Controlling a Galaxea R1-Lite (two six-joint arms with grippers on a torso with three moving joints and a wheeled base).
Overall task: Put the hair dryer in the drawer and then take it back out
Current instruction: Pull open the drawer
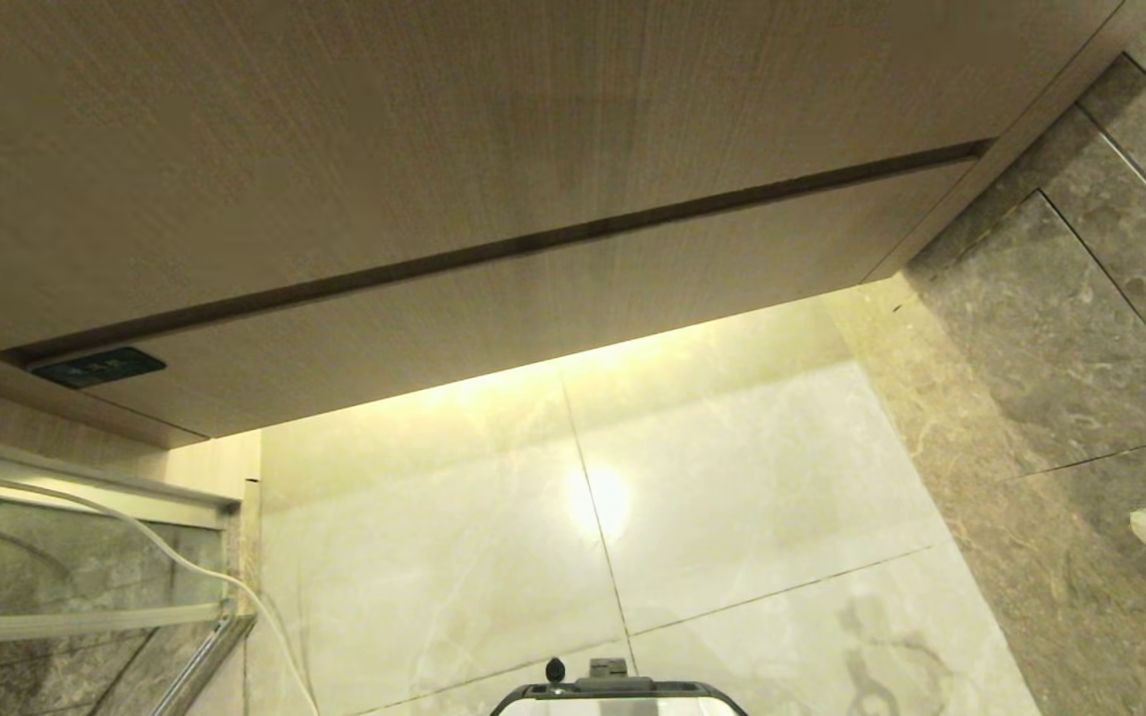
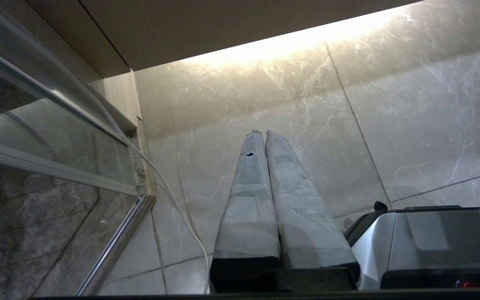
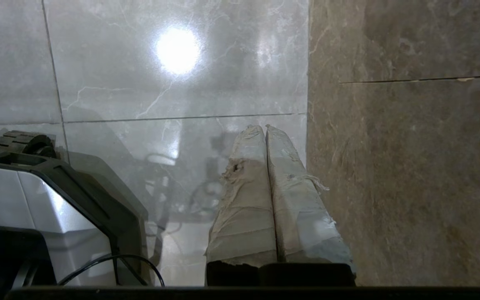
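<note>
Across the frame's upper half: drawer, shut flush under the taller panel, so nothing was stowable yet. Hair dryer: not visible. Left gripper and right gripper: fingers pressed together, empty, above the floor.

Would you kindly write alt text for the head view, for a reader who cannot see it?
A closed light-wood drawer sits flush beneath a taller wood panel, above glossy pale floor tiles. Grey marble wall on the right, a glass door frame on the left; no hair dryer visible, just a claw's pale tip at the right edge.
</note>
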